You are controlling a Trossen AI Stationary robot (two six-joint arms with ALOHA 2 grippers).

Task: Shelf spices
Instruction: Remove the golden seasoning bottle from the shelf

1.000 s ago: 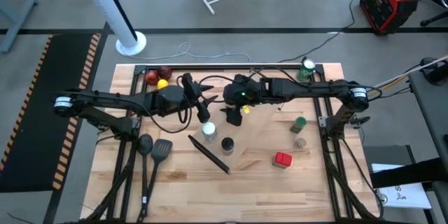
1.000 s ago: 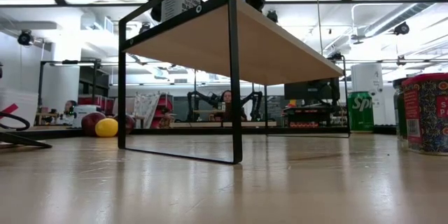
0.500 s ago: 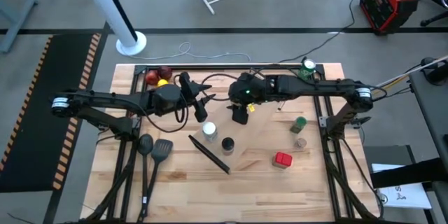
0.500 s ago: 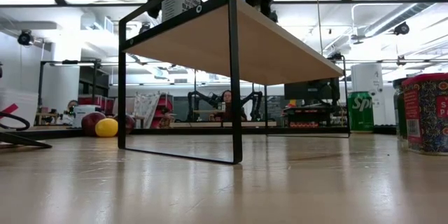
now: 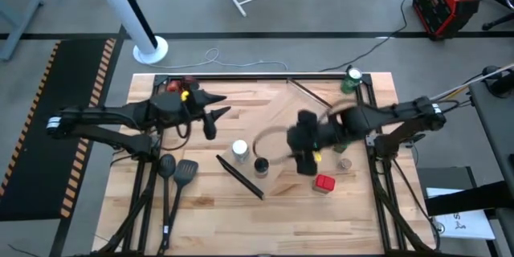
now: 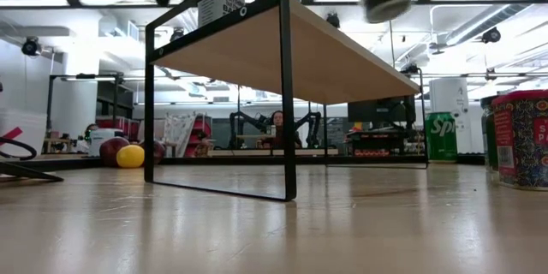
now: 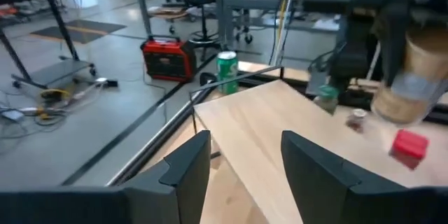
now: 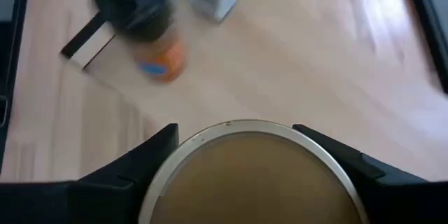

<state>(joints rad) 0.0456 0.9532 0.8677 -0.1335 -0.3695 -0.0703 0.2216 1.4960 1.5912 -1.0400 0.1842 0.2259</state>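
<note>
The big change is that both arms have pulled off the shelf [image 5: 281,120], where they were bunched together half a second ago. The left gripper [image 5: 213,116] has drawn back toward the upper left of the high view. Its fingers stand apart with nothing between them, as its own wrist view shows. The right gripper [image 5: 307,154] has swung down and to the right, and is now a blur right of centre. It is clamped on a jar [image 8: 245,175] whose round tan face fills the bottom of the right wrist view. The same jar shows in the air at the top of the low view, above the shelf board.

To me that reads as a jar in transit and not yet set down, with the left arm clearing the way. The white-topped jar [image 5: 239,150] and the black-topped jar [image 5: 260,165] stand side by side at the shelf's lower-left end. The red square-topped jar [image 5: 324,182] sits off the shelf toward the lower right.

Motion blur smears the right arm, so I cannot tell which of the spices it carries. The arm also hides whatever lies under it near the right edge of the table.
</note>
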